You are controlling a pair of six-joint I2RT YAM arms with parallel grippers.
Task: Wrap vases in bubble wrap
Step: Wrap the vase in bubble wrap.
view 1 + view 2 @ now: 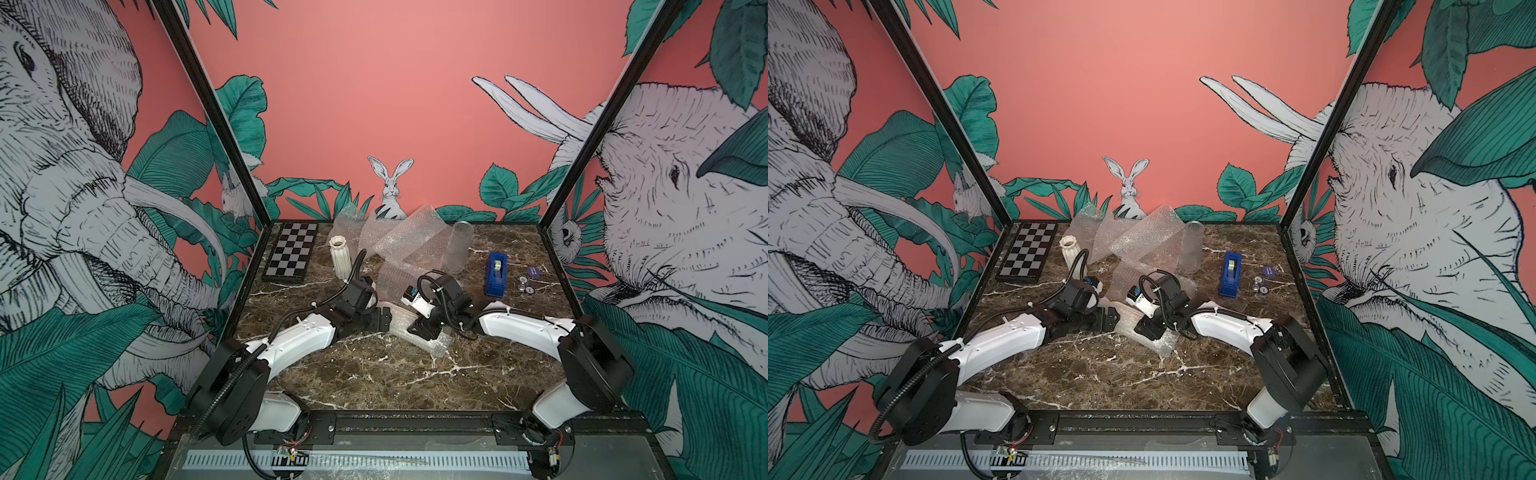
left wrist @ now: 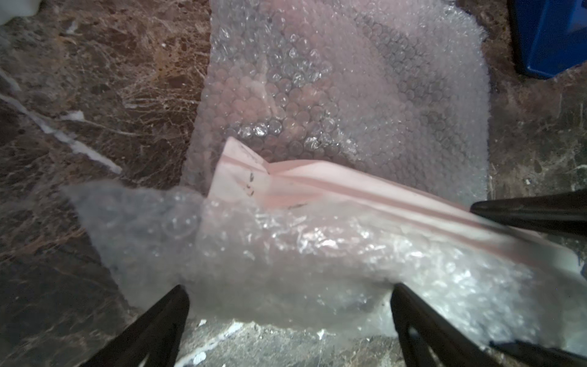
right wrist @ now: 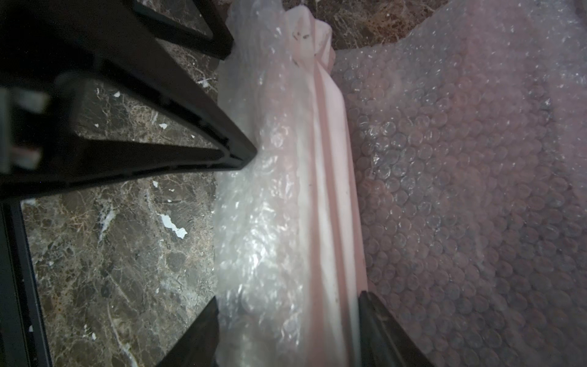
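White ribbed ceramic, tinted pink by the walls: the fluted vase (image 3: 330, 190) lies on its side at the middle of the frame in both top views. It rests on a flat bubble wrap sheet (image 3: 460, 206) spread over the marble table (image 1: 374, 374). One long edge of that sheet is folded up over one flank of the vase; several ribs and the scalloped rim are bare.

My right gripper (image 3: 289, 297) pinches the vase across its body, one finger on the folded wrap and the other against bare ribs. My left gripper (image 2: 289, 287) stands spread wide with the folded wrap between its fingers, one tip against it, clamping nothing.

In the upper centre of both top views, a second fluted vase (image 1: 341, 257) stands upright just right of the chequered board (image 1: 291, 253). The glass vase (image 1: 457, 249) stands upright further right, and loose bubble wrap (image 1: 395, 237) is heaped between the two. The blue tape dispenser (image 1: 496, 274) sits right of the glass vase.
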